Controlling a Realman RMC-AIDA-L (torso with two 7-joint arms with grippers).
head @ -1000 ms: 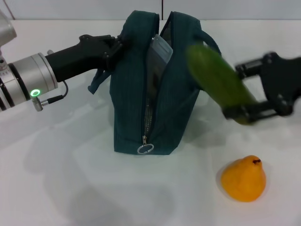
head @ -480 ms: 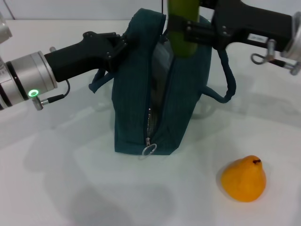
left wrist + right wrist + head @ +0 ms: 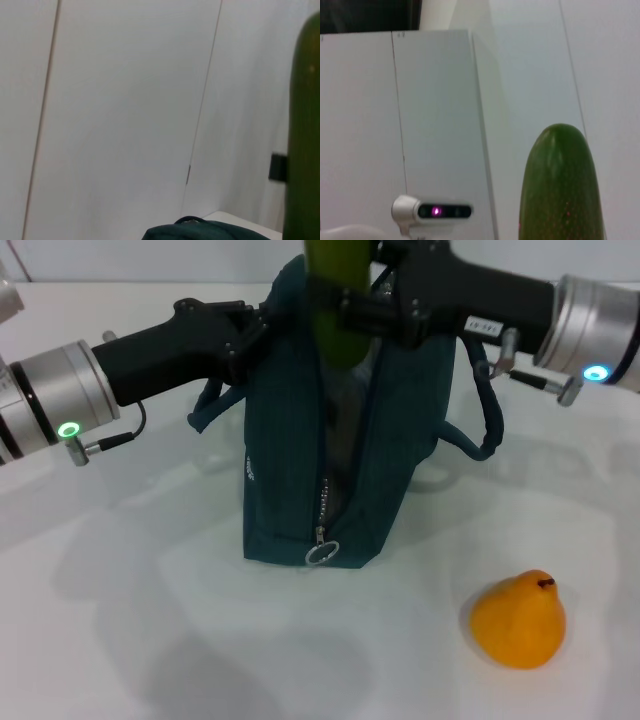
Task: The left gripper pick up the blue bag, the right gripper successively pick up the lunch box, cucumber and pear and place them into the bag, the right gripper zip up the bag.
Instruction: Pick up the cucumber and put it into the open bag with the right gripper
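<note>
— Cucumber [image 3: 335,300] upright over the open mouth of the blue bag [image 3: 290,480], clamped across its middle by the right gripper [image 3: 350,312], which reaches in from the right. Lower end just at the opening, not yet clearly inside.

— And the other side?

— Left gripper [image 3: 262,328] reaching in from the left, pinched on the bag's upper left edge and holding that side up. Lunch box [image 3: 345,430] apparently inside already (only a pale shape visible through the gap, so not certain). Pear [image 3: 518,620] alone on the bench [image 3: 120,640], near right, well apart from the bag.

— Risks from here?

— Narrow slot, for one. Opening looks like a tall slit between two soft walls, with the zipper pull [image 3: 321,553] down at the near bottom end. Likely to snag the cucumber tip on the fabric lip or on the box below if lowered off-centre, folding the wall inward. Release too high, and probably a topple out over the rim. Loose strap [image 3: 487,400] hanging just under the right arm, could catch on withdrawal.

— Room to move?

— Plenty of open bench near and right of the bag; straight up looks the safest way out.
</note>
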